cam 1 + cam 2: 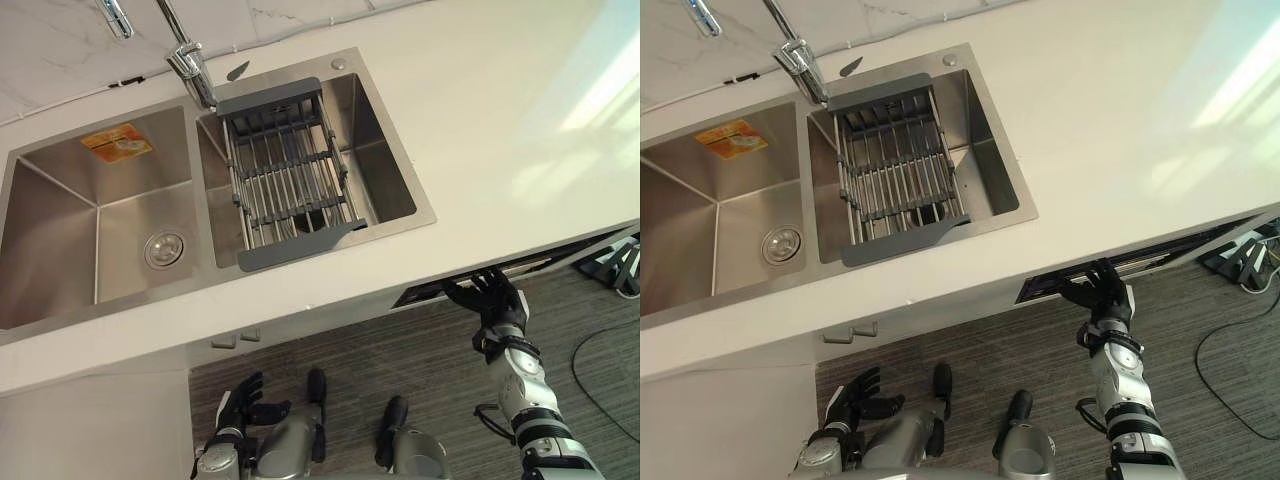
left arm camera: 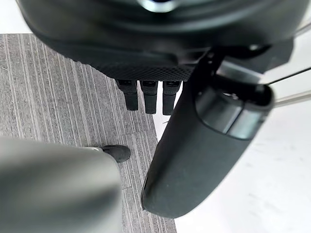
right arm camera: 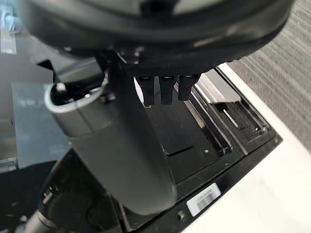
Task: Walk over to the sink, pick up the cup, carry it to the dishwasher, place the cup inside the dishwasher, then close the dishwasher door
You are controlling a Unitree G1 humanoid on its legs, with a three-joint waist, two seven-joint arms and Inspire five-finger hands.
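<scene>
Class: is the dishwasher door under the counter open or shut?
Ajar, nearly shut: a narrow dark gap shows between the door top and the counter, with the right hand at that edge.

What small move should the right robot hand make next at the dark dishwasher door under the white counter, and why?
Probably press the dark dishwasher door inward until it shuts. A dark gap shows beneath the white stone counter, so the door looks ajar, and the right robot hand, fingers open, is at the door's top edge.
</scene>
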